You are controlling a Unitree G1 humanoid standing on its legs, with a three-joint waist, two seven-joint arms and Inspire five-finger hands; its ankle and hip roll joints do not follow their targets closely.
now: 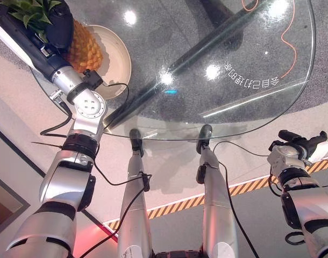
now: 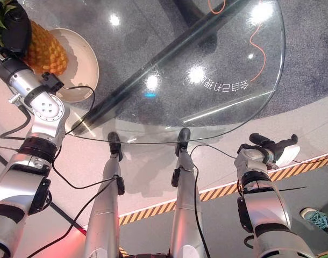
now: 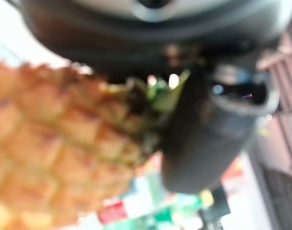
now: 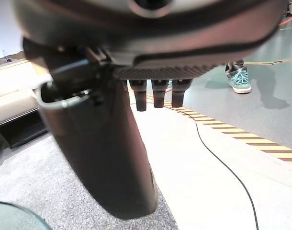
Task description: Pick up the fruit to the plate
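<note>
Left robot hand (image 1: 56,24) is curled round the pineapple (image 1: 84,49) at its leafy crown, fruit body over the cream plate (image 1: 116,59) on the glass counter (image 1: 250,107). Contact with plate: cannot tell. Right robot hand (image 1: 302,144) hangs beside the counter, fingers straight, empty.

Bright overhead lighting; lamp glare spots on the glass desk (image 1: 244,107); left wrist view badly blurred, pineapple (image 3: 55,143) out of focus.
</note>
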